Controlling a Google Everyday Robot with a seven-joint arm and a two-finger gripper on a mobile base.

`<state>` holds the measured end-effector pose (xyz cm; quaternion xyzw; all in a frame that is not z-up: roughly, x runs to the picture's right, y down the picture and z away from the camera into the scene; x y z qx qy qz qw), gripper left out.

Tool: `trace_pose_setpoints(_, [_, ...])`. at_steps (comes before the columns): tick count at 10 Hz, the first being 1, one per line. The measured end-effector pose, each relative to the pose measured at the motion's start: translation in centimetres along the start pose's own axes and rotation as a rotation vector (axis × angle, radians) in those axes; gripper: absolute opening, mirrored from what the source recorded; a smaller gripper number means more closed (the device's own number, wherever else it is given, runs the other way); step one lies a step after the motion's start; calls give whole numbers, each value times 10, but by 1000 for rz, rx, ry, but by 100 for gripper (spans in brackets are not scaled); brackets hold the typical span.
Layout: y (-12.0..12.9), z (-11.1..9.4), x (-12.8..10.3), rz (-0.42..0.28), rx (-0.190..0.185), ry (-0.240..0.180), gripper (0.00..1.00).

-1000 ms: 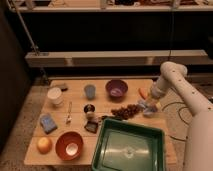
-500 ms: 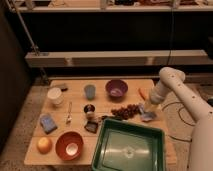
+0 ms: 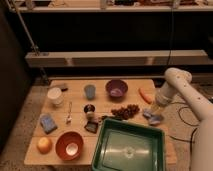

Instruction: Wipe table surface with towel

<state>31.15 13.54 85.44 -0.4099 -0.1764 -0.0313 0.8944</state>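
Wood — a pale slatted table (image 3: 102, 97) carries everything here. At its front left corner lies an orange (image 3: 44, 145), and just right of it, on the front edge, an orange bowl (image 3: 69, 145) with a white inside. Behind these, near the left edge, a blue sponge (image 3: 48, 123) lies flat. Toward the back left corner stands a white cup (image 3: 55, 95), with a small dark thing touching its back side that I cannot make out. A spoon (image 3: 69, 113) lies between sponge and table middle, handle pointing to the back. A blue cup (image 3: 90, 91) stands near the back edge, and in front of it a small dark-topped can (image 3: 89, 110); before that sits a small dark item (image 3: 91, 127), too dim to name. A purple bowl (image 3: 116, 88) sits at the back edge, right of centre. A bunch of dark grapes (image 3: 125, 110) lies mid-table, just behind a green tray (image 3: 102, 150) that fills the front right and overhangs the front edge. A carrot (image 3: 145, 96) lies tilted near the right edge. The white arm (image 3: 186, 95) reaches in from the right and bends down to the right edge, where the gripper (image 3: 154, 114) sits low on the towel (image 3: 153, 118) — a small bluish-grey wad on the tabletop between the grapes and the right edge, just behind the tray's back right corner. Whether the fingers are spread or closed on the cloth, I cannot tell.
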Motion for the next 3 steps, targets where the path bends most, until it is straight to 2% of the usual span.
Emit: trace_pose_setpoints(3, [-12, -31, 13, 8, 25, 24, 0])
